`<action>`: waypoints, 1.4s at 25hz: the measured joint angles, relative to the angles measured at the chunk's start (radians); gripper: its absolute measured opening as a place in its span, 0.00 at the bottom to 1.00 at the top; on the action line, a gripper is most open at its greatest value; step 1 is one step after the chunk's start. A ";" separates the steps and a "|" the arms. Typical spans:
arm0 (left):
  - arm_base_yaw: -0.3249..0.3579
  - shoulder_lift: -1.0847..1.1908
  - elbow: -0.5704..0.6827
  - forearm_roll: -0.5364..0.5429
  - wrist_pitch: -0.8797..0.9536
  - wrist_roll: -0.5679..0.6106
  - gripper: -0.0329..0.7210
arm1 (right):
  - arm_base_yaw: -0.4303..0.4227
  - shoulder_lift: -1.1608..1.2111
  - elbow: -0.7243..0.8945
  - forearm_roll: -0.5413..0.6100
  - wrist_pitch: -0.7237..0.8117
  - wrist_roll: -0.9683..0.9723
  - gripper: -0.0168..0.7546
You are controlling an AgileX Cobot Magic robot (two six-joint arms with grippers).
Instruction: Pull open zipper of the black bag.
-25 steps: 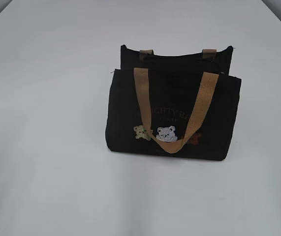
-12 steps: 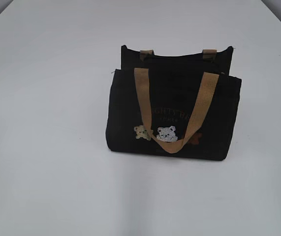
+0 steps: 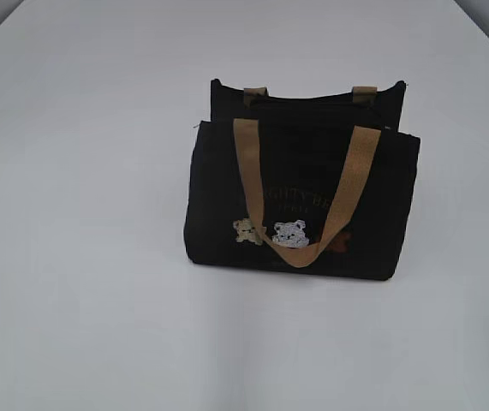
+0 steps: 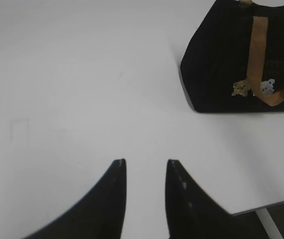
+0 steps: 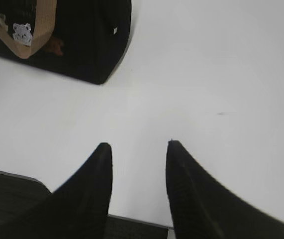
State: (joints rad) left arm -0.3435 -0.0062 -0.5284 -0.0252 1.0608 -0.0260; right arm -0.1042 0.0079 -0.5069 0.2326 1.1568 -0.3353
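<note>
The black bag [image 3: 300, 184] stands upright in the middle of the white table, its front with little cartoon bears facing the exterior camera. One tan handle [image 3: 300, 197] hangs down over the front. The zipper runs along the dark top opening [image 3: 308, 101]; its pull does not show clearly. Neither arm appears in the exterior view. My left gripper [image 4: 144, 162] hovers open over bare table near the front edge, with the bag [image 4: 243, 59] far to its upper right. My right gripper [image 5: 138, 144] is open too, empty, with the bag [image 5: 67, 37] at its upper left.
The white table [image 3: 81, 214] spreads wide around the bag on every side. Its front edge [image 4: 266, 206] shows at the lower right of the left wrist view, and the edge [image 5: 12, 174] also runs along the bottom of the right wrist view.
</note>
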 joint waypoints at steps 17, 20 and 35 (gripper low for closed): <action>0.000 -0.002 0.000 -0.002 0.000 0.006 0.32 | 0.000 -0.014 0.018 0.002 -0.042 0.002 0.35; 0.000 -0.002 0.000 -0.002 0.000 0.006 0.32 | 0.000 -0.014 0.018 0.002 -0.042 0.002 0.35; 0.327 -0.003 0.000 -0.001 -0.001 0.006 0.32 | 0.000 -0.014 0.018 0.004 -0.042 0.003 0.35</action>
State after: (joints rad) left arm -0.0163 -0.0095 -0.5284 -0.0264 1.0602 -0.0198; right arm -0.1042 -0.0065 -0.4890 0.2362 1.1144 -0.3326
